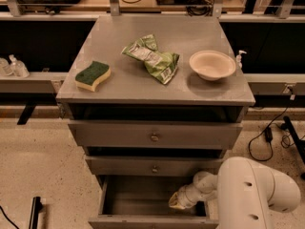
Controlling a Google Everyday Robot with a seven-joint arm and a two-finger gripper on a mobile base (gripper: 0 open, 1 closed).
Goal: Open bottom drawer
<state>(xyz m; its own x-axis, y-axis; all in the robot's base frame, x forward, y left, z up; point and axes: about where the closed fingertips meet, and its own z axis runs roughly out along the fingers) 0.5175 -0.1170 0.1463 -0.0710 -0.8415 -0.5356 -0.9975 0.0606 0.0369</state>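
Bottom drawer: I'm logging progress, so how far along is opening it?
Done: the bottom drawer stands pulled out, its interior exposed below the middle drawer. In hand: the gripper sits inside its right side. Left: likely only withdrawing the arm, perhaps pulling further.

No legible text, even on end effector point(177, 202) inside bottom drawer point(138, 197).

A robotics lab: cabled benches point(71, 7) behind the cabinet point(119, 87), gripper point(177, 202) inside the bottom drawer point(138, 195).
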